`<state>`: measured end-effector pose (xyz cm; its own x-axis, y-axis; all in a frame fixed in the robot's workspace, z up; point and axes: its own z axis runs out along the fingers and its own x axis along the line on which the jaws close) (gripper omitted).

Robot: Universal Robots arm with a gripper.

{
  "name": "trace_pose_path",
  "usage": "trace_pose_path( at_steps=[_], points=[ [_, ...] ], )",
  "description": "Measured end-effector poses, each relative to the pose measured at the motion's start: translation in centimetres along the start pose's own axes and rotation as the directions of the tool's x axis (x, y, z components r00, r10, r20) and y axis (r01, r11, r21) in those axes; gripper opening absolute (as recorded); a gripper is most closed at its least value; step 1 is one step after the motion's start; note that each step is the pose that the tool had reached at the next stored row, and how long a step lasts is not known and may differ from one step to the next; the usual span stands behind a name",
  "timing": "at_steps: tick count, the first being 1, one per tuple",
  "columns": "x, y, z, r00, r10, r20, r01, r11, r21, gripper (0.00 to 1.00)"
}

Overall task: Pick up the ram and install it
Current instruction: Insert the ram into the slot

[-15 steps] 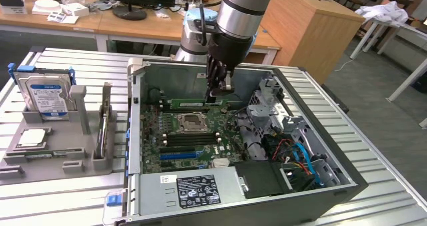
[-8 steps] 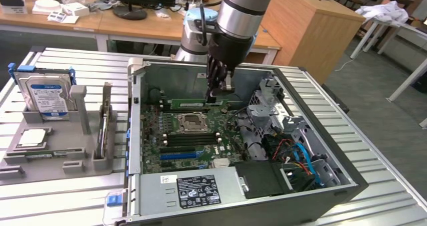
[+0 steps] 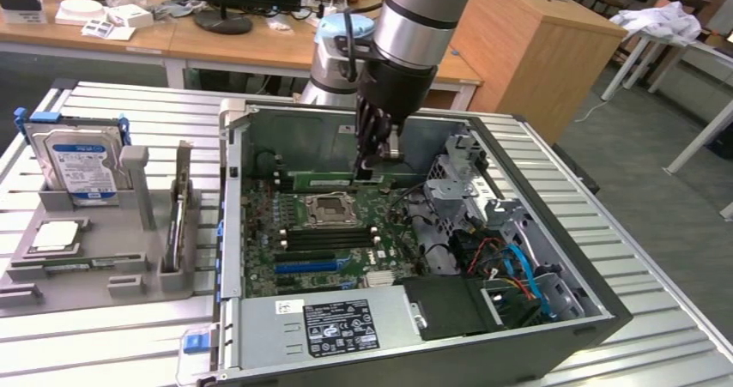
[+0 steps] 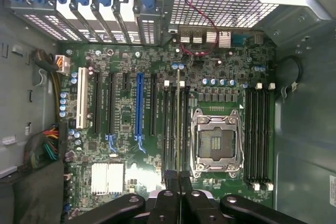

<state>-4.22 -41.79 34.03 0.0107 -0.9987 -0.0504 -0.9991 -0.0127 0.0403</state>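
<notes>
My gripper (image 3: pixel 369 166) reaches down into the open computer case (image 3: pixel 235 232), shut on the ram (image 3: pixel 332 180), a long thin green stick held level above the middle of the motherboard (image 3: pixel 300 251). In the wrist view the ram (image 4: pixel 178 119) shows edge-on as a thin line running out from between my fingertips (image 4: pixel 170 181). It lies in line with the black memory slots (image 4: pixel 169 129) beside the CPU socket (image 4: pixel 216 141). Whether it touches a slot I cannot tell.
A hard drive (image 3: pixel 81 160) stands in a grey holder (image 3: pixel 103 271) on the exterior view's left. Inside the case are the power supply (image 3: pixel 332 323), a drive cage (image 3: pixel 458 181), cables (image 3: pixel 516 267), more memory slots (image 4: pixel 257 135) and expansion slots (image 4: pixel 139 103).
</notes>
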Motion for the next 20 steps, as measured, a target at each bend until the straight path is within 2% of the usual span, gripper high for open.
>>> trace_pose_path(
  at_steps=[9, 20],
  points=[
    [0.2, 0.00, 0.05, 1.0000, 0.000, -0.0001, 0.000, 1.0000, -0.0001, 0.12],
    [0.3, -0.05, 1.24, 1.0000, 0.000, -0.0001, 0.000, 1.0000, 0.0001, 0.12]
  ],
)
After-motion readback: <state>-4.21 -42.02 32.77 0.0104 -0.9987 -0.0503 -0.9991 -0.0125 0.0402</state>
